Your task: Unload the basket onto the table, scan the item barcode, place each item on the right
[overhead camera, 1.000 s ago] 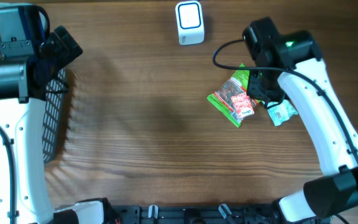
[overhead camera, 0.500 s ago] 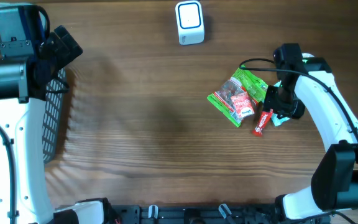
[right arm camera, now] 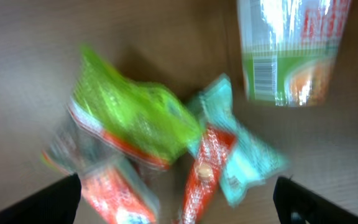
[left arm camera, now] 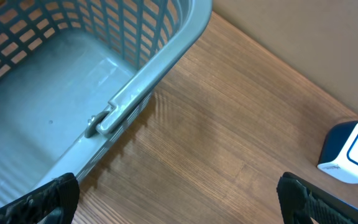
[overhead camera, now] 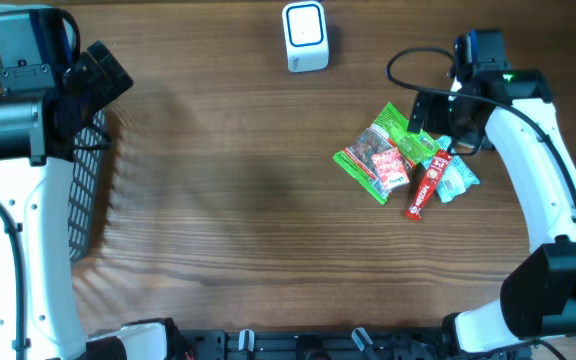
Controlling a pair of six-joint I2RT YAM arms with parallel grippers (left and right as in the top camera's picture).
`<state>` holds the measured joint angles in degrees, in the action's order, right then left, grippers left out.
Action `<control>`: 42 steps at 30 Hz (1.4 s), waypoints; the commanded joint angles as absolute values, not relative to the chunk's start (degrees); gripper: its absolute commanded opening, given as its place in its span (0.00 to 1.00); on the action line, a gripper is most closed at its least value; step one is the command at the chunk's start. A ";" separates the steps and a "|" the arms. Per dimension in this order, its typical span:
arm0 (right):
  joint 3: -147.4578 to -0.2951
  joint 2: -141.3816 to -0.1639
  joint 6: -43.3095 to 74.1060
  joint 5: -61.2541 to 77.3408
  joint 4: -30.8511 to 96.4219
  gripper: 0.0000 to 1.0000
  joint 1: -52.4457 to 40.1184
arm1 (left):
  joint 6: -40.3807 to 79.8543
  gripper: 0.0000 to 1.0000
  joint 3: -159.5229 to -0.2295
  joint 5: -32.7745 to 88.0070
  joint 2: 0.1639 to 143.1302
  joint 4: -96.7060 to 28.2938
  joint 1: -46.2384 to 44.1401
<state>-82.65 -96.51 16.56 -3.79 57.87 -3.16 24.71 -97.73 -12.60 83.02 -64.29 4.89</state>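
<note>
Overhead view of a wooden table [overhead camera: 238, 200] with a robot arm at each side edge of the frame. A small heap of snack packets lies right of centre, beside the right arm. It holds a lime green packet [overhead camera: 404, 131], a red and green packet [overhead camera: 372, 160] on the heap's left side, a thin red stick packet [overhead camera: 427, 187] and a teal packet [overhead camera: 456, 178], overlapping one another. The blurred right wrist view looks down on this heap. It also shows a white and green container [right arm camera: 288, 50] in its upper right, with a printed barcode facing up. The right gripper [right arm camera: 179, 202] hangs above the heap with its fingers spread wide and nothing between them. A white and blue barcode scanner [overhead camera: 305, 37] stands at the top centre of the overhead frame, well apart from the packets. The left gripper [left arm camera: 179, 202] is also spread wide and empty, poised over the rim of a grey-blue mesh basket [left arm camera: 148, 81] at the far left.
</note>
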 commanded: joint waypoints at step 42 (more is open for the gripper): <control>-83.13 -82.81 16.12 -2.90 44.18 1.00 -3.03 | 24.23 1.00 -98.32 -13.13 82.87 -64.31 5.15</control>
<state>-82.63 -92.20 16.56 -3.40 44.49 -3.16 24.71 -97.73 -12.60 83.02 -64.34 4.91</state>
